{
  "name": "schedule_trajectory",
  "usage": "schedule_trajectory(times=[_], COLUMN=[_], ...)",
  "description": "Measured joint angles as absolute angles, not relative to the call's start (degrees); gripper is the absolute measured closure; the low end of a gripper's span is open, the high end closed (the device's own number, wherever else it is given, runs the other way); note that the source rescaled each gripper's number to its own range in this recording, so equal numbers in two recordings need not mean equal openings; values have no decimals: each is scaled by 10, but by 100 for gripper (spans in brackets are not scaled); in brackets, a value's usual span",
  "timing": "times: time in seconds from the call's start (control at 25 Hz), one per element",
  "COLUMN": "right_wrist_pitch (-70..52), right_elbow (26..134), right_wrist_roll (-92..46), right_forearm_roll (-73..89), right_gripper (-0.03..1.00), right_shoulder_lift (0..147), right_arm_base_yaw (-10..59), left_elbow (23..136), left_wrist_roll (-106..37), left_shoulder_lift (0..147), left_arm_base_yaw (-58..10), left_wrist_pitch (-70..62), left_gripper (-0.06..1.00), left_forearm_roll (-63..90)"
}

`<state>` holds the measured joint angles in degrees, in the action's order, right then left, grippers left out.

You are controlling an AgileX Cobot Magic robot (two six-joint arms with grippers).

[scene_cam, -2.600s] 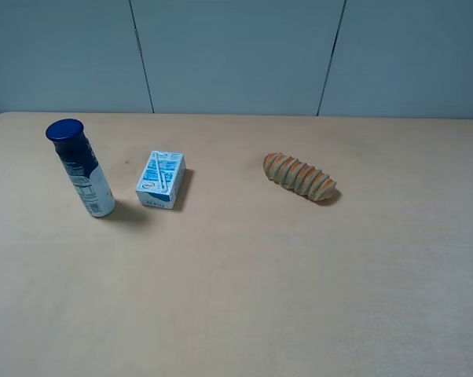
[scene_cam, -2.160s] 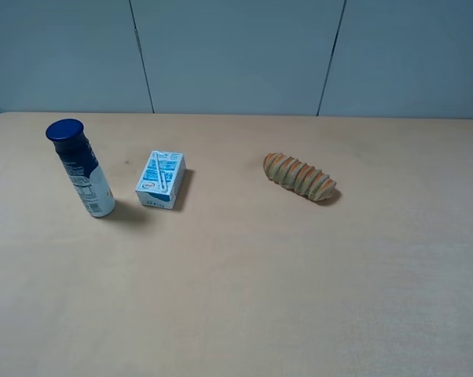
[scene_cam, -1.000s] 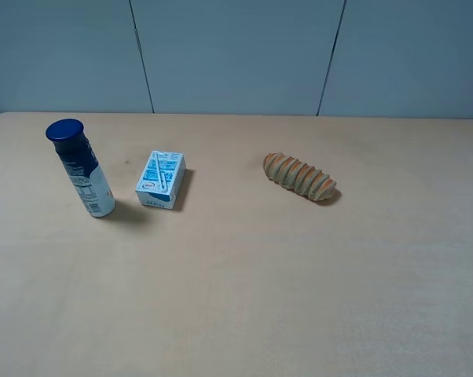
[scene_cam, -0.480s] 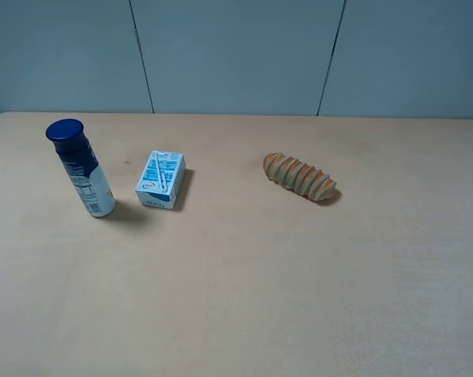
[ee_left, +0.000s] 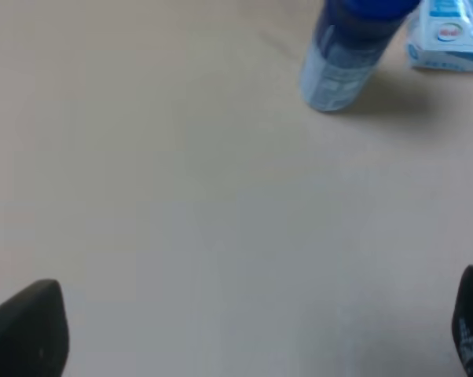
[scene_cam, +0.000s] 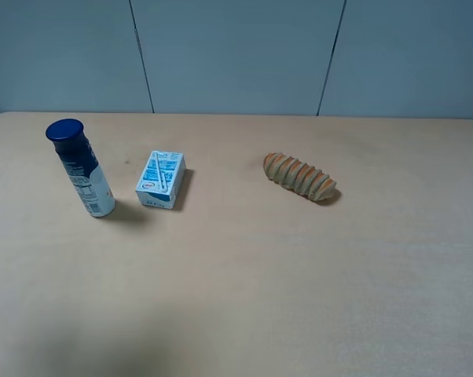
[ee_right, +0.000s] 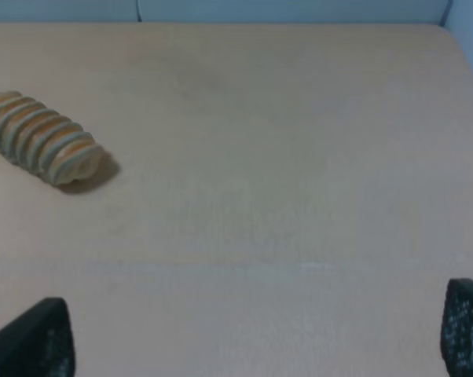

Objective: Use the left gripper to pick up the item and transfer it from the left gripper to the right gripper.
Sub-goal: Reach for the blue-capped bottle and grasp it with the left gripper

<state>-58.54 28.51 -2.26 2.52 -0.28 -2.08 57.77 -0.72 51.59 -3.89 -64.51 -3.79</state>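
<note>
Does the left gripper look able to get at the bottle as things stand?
Probably yes: the left gripper is open, only bare table lies between it and the upright bottle, and the carton sits beside it, apart.

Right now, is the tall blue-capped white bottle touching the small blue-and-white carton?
Apart. The exterior high view shows a strip of bare tan table between the tall blue-capped bottle and the small blue-and-white carton.

On the table (scene_cam: 260, 298), the item (scene_cam: 82, 168) stands just left of the carton (scene_cam: 161, 180), the bread roll (scene_cam: 299, 177) well right
</note>
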Motion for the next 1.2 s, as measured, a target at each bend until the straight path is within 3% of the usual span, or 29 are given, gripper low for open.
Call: schedule_trajectory(times=[0.2, 0.56, 1.2], right_wrist_pitch=[-585, -585, -585], right_elbow=[285, 285, 285], right_wrist_roll=[-23, -23, -23], right_forearm_roll=[25, 25, 25], right_gripper=[-3, -3, -3], right_shoulder_lift=[-3, -3, -3], right_arm_base_yaw=[-21, -21, -21], left_elbow=[638, 746, 758], left_wrist_roll=[-7, 4, -16], left_shoulder_lift=[614, 774, 941], left_arm_base_yaw=[-82, -89, -92], left_wrist_pitch=[-648, -649, -647], left_gripper=[-2, -2, -2], left_forearm_roll=[-38, -37, -38])
